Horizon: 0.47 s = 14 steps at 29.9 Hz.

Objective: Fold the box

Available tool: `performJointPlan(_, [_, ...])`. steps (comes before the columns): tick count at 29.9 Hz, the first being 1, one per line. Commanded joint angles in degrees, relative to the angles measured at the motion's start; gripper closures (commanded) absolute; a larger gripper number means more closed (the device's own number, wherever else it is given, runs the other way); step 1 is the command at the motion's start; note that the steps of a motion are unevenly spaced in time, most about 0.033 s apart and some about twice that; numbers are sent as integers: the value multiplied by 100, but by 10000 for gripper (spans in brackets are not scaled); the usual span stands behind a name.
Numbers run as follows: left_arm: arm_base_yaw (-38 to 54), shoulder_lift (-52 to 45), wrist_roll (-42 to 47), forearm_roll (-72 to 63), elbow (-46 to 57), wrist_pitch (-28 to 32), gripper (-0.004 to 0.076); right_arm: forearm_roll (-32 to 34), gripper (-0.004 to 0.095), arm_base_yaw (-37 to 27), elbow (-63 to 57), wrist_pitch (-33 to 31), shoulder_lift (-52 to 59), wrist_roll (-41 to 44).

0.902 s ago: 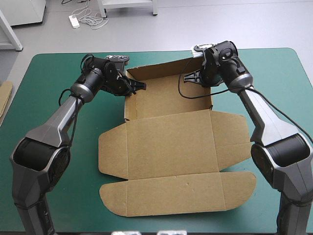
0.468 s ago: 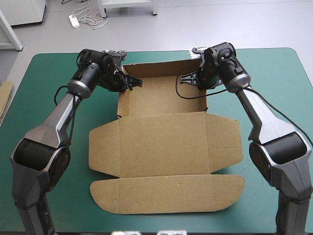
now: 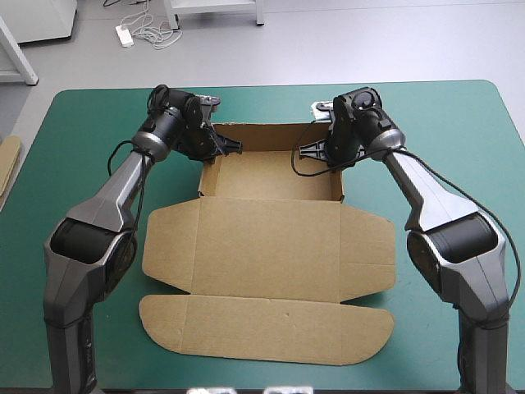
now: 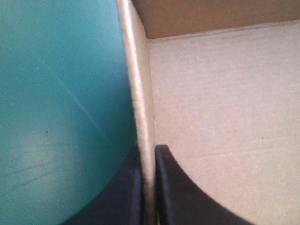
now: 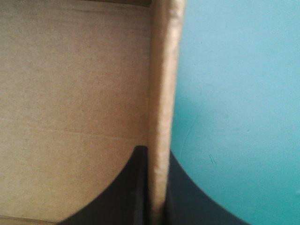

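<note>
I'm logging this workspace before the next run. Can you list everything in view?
box: one, brown, mid-table; open tray with raised walls at the far end, lid and flaps flat toward the near edge.
table cover: one, teal-green, under the box.
spare board: one edge, brown, at the table's left edge.
left tool: one, black fingers, shut on the box's left wall.
right tool: one, black fingers, shut on the box's right wall.
</note>
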<state>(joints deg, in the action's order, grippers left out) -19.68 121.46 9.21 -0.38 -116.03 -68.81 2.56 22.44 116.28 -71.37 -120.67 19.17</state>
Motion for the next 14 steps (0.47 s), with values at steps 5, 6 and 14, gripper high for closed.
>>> performJointPlan(5, [-83, -44, -223, -334, -83, -462, 733, -159, 911, -35, -94, -11, 99, -167])
performJointPlan(6, [-83, -39, -223, -334, -83, -449, 732, -159, 911, -35, -94, -11, 75, -177])
performJointPlan(14, [-83, -29, -360, -256, -83, -342, 719, -10, 897, -35, -84, -11, 75, -364])
